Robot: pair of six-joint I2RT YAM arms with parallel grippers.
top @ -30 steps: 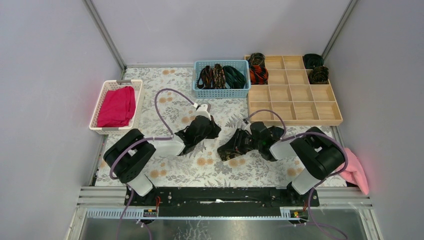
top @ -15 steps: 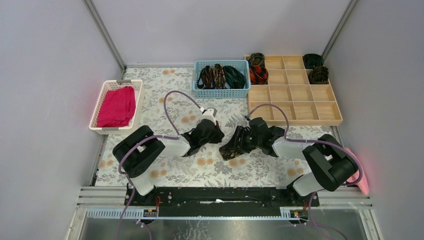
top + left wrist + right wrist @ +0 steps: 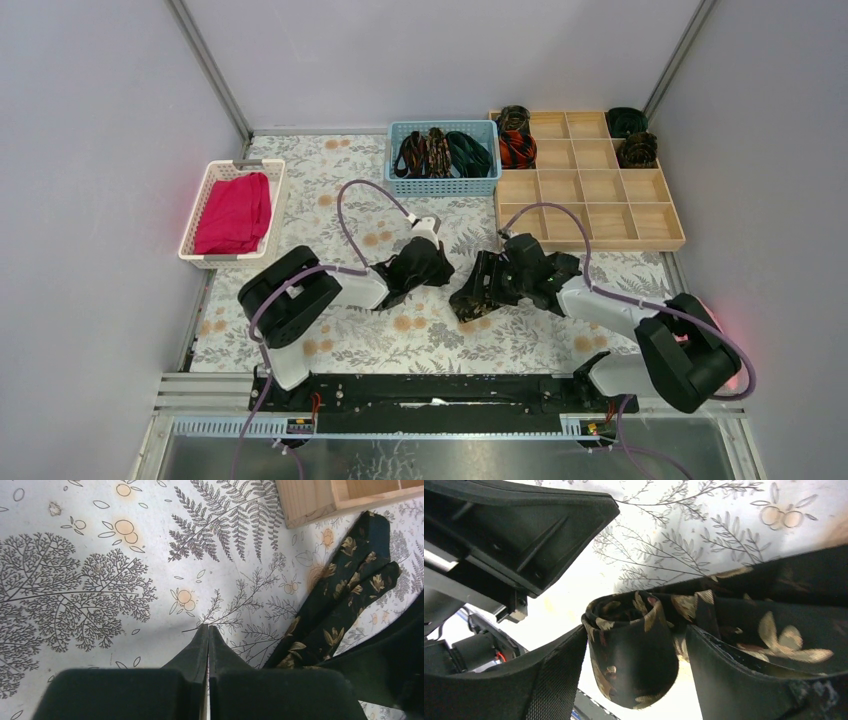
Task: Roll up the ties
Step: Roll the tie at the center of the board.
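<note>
A black tie with gold-brown flecks (image 3: 468, 302) lies on the floral mat at mid-table. My right gripper (image 3: 487, 283) is right over it. In the right wrist view its end is rolled into a small coil (image 3: 631, 655). The coil sits between the spread fingers of my right gripper (image 3: 636, 632), which is open; the left finger (image 3: 559, 670) brushes the coil and the right one stands off it. The tie's flat tail (image 3: 774, 615) runs off to the right. My left gripper (image 3: 425, 262) (image 3: 208, 626) is shut and empty just left of the tie (image 3: 345, 605).
A blue basket (image 3: 442, 186) at the back holds several loose ties. The wooden compartment tray (image 3: 585, 215) (image 3: 320, 500) holds rolled ties (image 3: 517, 148) in its back cells. A white basket (image 3: 228, 257) with magenta cloth (image 3: 235, 212) sits left. A pink towel (image 3: 715, 340) lies right.
My right gripper's jaws have spread apart around the coil. The left gripper has drifted right toward the tie.
</note>
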